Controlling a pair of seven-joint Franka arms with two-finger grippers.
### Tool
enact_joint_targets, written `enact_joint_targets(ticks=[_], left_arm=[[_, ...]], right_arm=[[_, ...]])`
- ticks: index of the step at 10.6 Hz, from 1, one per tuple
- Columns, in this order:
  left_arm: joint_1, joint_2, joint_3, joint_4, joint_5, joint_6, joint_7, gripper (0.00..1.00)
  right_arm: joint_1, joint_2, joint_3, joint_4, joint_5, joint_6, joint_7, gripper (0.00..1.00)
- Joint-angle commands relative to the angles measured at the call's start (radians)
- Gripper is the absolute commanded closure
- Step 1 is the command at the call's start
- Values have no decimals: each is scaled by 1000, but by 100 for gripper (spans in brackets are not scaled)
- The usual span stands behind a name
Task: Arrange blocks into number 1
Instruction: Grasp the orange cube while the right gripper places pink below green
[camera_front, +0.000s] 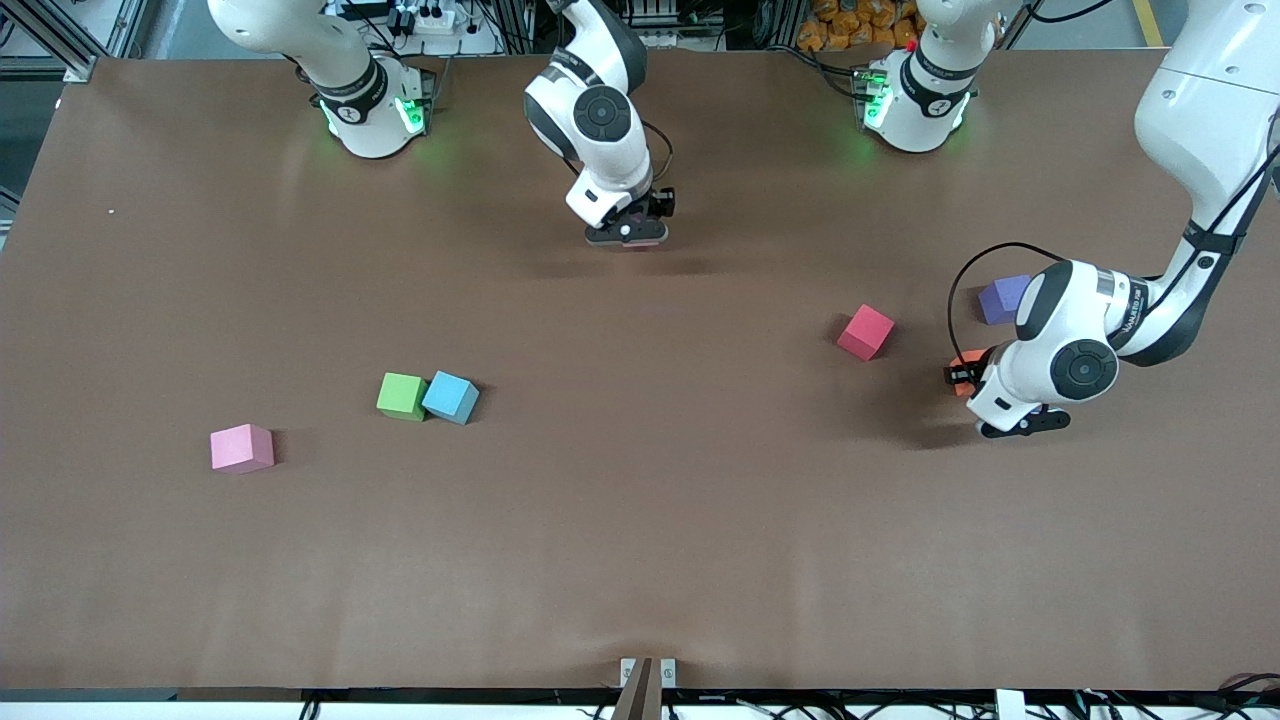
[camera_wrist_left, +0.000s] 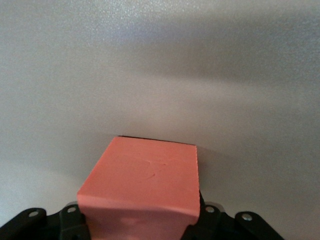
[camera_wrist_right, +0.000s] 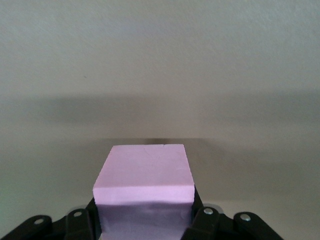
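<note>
From the front, the left gripper (camera_front: 985, 395) is low by the orange block (camera_front: 965, 372), at 4 o'clock from the red block (camera_front: 865, 332). The right gripper (camera_front: 628, 235) sits at 12 o'clock.

Left wrist view: the fingers hug the orange block (camera_wrist_left: 145, 187).

Right wrist view: the right gripper pinches a pink block (camera_wrist_right: 145, 180).

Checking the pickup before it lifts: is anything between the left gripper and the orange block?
Nothing visible does. The orange block sits right between the fingers of the left gripper. The red block and purple block lie apart from it.
</note>
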Motion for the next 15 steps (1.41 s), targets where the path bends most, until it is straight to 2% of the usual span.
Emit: enact_joint_targets(ticks=[1,5,10,15], left_arm=[[4,-3,-2,11,23,-5,10,100],[2,-33,-7,60,9,-6,4,100],[2,-92,-76,60,-37,-8,-30,100],[-10,-98,-224,59,-75,-20,-226,100]], right_arm=[[3,-40,-1,-42,13,-21,36,37],[25,-31,1,-42,13,-34,96,37],[32,-24,10,-42,10,-39,96,37],[40,-16,21,-42,-10,-39,94,37]])
